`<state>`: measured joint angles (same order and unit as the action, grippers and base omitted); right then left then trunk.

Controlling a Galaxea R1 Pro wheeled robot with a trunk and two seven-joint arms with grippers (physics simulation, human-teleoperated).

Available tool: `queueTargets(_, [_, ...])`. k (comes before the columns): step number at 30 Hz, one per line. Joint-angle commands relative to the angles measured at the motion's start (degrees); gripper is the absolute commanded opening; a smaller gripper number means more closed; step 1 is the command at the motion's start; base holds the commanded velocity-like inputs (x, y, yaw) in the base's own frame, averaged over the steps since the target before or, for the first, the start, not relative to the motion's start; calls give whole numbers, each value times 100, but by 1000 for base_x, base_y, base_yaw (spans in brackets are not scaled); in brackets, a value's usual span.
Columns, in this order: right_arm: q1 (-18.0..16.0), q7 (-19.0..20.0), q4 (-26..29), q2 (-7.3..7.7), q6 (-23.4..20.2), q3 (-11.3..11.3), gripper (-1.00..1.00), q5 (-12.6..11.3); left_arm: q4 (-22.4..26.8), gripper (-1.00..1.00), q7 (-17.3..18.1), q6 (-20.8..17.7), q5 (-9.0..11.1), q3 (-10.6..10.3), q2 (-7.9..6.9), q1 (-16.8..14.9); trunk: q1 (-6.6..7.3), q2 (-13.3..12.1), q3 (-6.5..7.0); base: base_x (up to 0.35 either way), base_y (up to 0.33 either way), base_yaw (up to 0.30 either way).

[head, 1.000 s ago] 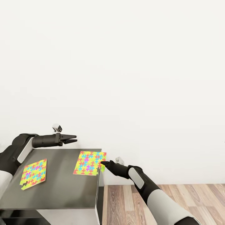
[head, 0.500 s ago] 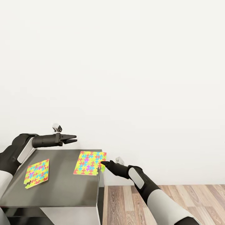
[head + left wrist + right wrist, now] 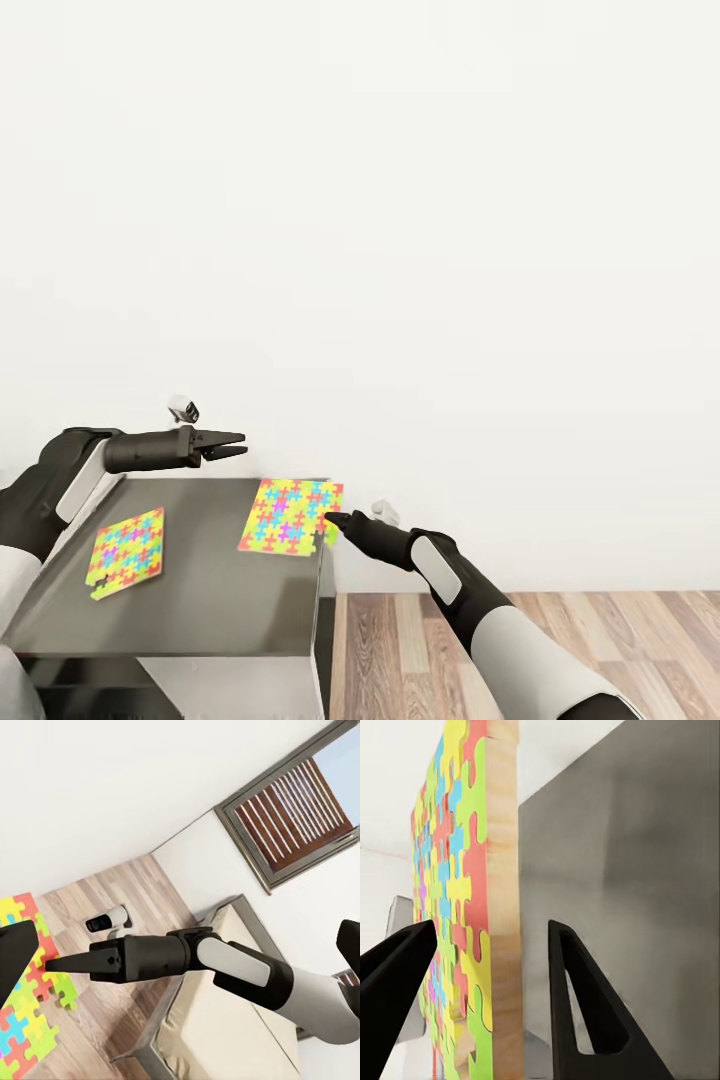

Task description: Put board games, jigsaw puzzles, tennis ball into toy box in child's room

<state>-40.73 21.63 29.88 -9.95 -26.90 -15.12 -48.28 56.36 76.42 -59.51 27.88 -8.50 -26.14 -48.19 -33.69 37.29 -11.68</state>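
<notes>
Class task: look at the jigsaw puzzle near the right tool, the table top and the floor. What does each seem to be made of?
Jigsaw puzzle: seemingly a thin wooden board, since its bare edge is pale tan with grain, under a matte printed face.
Table top: smooth dark grey with a soft sheen, perhaps metal or laminate; unclear.
Floor: wood planks, with visible grain and seams.

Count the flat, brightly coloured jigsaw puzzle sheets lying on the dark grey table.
2. One colourful jigsaw puzzle sheet lies near the table's left side; the other puzzle sheet overhangs the far right corner, between the right gripper's open fingers. Others may lie outside the view.
</notes>
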Motion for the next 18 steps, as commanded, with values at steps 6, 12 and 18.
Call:
queueTargets(6, [-5, -1, 3, 2, -17, -8, -100, -24, -2, 100, 6, -49, 8, -16, -6, -7, 132, -234, 137, -106, 20, 165])
queueTargets(12, [-4, -1, 1, -4, -17, -8, -100, -16, -2, 100, 4, -44, 7, -19, -6, -6, 264, -475, 289, -10, 2, 197])
queueTargets(18, [-4, -1, 1, 0, -14, -6, -100, -15, -2, 100, 4, -43, -11, -23, 8, -7, 396, -715, 441, -1, 0, 201])
